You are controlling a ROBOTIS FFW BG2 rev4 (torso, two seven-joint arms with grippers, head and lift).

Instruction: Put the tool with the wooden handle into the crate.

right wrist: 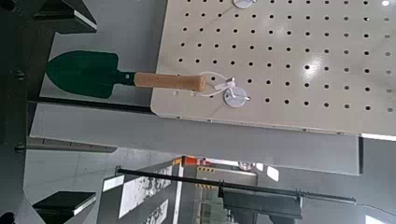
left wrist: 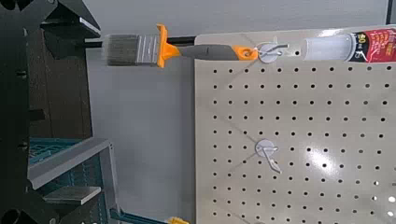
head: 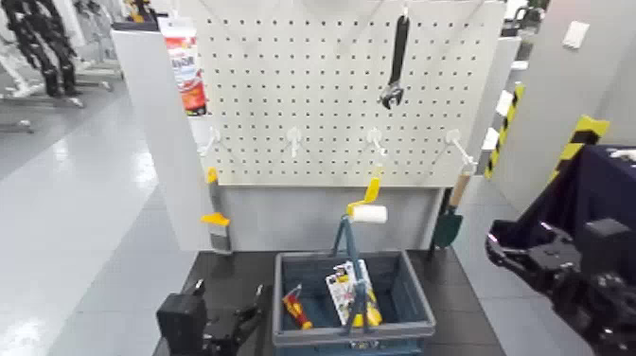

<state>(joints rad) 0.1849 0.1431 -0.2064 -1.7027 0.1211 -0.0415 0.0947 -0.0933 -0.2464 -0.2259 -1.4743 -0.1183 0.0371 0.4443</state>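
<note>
The trowel (right wrist: 84,74) hangs blade down from a hook (head: 455,140) at the right end of the pegboard (head: 284,76), caught by a thin loop at the top of its wooden handle (right wrist: 168,82). It should be light and stiff: wood that gives the jaws fair friction, and a blade, probably metal, that is smoother and likely to pull the tool nose-down. The best hold is around the middle of the handle, square across it, below the loop and clear of the blade's neck; a grip too near the top could snag the loop, one too low would meet the slicker blade. Hanging loose, it may swing or twist if nudged, so it wants a steady, firm squeeze, then a lift to free the loop

The right gripper (right wrist: 95,111) faces it with jaws spread, holding nothing. Beyond, the crate (head: 352,332) sits on the tabletop (head: 237,267), its hoop handle (head: 350,248) upright across the opening, something to steer around. The left gripper (head: 230,288) waits beside the crate, jaws apart and empty
</note>
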